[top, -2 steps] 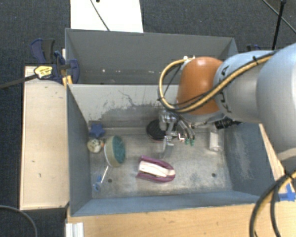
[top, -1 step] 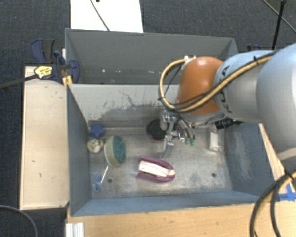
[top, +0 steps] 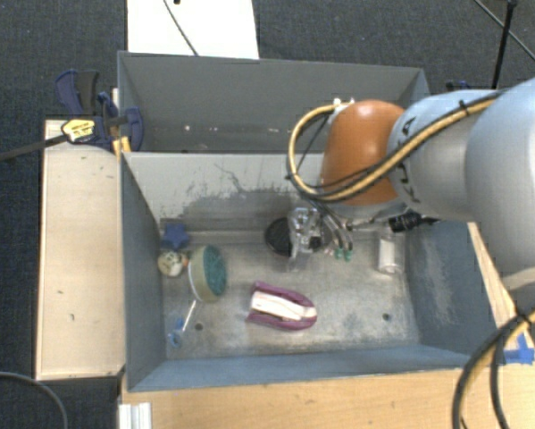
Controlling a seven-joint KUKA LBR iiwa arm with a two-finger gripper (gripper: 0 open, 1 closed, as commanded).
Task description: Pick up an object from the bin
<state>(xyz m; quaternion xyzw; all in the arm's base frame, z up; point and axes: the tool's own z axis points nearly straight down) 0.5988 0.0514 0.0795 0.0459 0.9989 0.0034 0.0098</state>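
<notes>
The dark round thing lies just beside the jaws, at their nine o'clock; how wide the jaws stand, I cannot tell.

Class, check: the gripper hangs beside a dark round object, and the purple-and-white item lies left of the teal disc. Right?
No. In the camera view the purple-and-white item lies right of the teal disc; the gripper does hang beside the dark round object.
</notes>
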